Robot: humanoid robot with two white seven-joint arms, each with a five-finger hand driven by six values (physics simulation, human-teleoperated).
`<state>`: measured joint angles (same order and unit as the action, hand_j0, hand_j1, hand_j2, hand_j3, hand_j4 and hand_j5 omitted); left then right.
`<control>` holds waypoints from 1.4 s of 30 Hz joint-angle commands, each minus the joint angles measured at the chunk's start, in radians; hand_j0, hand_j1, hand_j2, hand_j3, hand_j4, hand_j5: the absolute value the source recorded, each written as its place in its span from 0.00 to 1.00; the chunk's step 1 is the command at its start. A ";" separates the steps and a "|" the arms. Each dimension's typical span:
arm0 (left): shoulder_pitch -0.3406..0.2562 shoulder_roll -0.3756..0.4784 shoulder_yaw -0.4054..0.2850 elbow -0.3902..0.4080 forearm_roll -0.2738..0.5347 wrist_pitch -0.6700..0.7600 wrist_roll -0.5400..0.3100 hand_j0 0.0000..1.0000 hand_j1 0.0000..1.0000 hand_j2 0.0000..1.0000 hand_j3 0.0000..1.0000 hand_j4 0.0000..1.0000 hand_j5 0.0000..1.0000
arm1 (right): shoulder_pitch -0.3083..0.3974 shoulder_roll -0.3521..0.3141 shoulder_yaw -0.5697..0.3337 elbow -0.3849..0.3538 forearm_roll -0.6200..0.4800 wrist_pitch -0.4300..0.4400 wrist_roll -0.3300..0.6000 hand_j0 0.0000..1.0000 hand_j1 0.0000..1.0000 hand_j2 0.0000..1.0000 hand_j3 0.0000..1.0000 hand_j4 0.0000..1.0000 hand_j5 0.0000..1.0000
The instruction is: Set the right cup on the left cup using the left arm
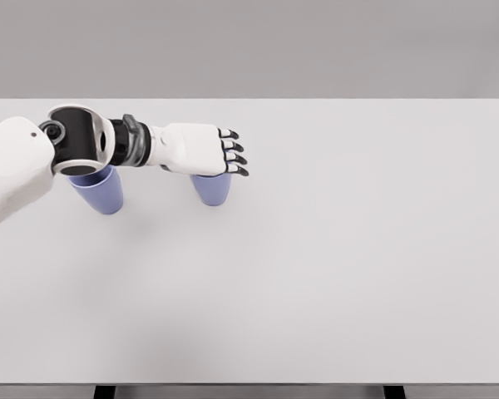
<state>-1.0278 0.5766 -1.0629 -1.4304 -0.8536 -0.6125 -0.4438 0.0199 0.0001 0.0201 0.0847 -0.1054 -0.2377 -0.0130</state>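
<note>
- White table (pixel 333 283) fills most of the view; far edge straight, near edge at the bottom.
- Plain grey wall (pixel 249 46) behind far edge.
- Dark table legs (pixel 105 391) below near edge.
- Light soft, even.

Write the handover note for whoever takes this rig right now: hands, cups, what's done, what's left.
Left hand: over the right cup, covering its top; fingers curled at the tips, but a grasp can't be confirmed from the head view.
Right arm: not in view.
Right cup: on the white table, not lifted as far as can be seen.
Left cup: on the table, partly hidden under the left forearm, apart from the right cup.
Done: reach to the right cup.
Left: secure the grasp, lift, carry left, set it on the left cup.
</note>
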 commanded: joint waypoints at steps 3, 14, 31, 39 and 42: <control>0.002 -0.008 0.001 -0.001 -0.001 0.002 0.000 1.00 1.00 1.00 1.00 1.00 1.00 | 0.000 0.000 0.000 0.000 0.000 0.000 0.001 1.00 1.00 1.00 1.00 1.00 1.00; 0.005 -0.006 0.001 -0.007 -0.035 0.002 -0.004 0.82 0.82 0.82 0.82 0.82 0.82 | 0.000 0.000 0.000 0.000 0.000 0.000 -0.001 1.00 1.00 1.00 1.00 1.00 1.00; 0.005 0.003 0.018 -0.013 -0.019 0.002 -0.007 0.75 0.75 0.75 0.75 0.75 0.75 | 0.000 0.000 0.000 0.000 0.000 0.000 -0.001 1.00 1.00 1.00 1.00 1.00 1.00; 0.000 0.006 0.083 -0.013 -0.012 0.002 -0.006 0.75 0.75 0.75 0.75 0.75 0.75 | 0.000 0.000 0.000 0.000 0.000 0.000 -0.001 1.00 1.00 1.00 1.00 1.00 1.00; -0.002 0.019 0.107 -0.015 -0.010 0.002 -0.006 0.75 0.75 0.75 0.75 0.75 0.75 | 0.000 0.000 0.000 0.001 0.000 0.000 0.001 1.00 1.00 1.00 1.00 1.00 1.00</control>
<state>-1.0293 0.5880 -0.9750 -1.4448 -0.8663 -0.6125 -0.4499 0.0199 0.0001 0.0201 0.0848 -0.1054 -0.2377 -0.0128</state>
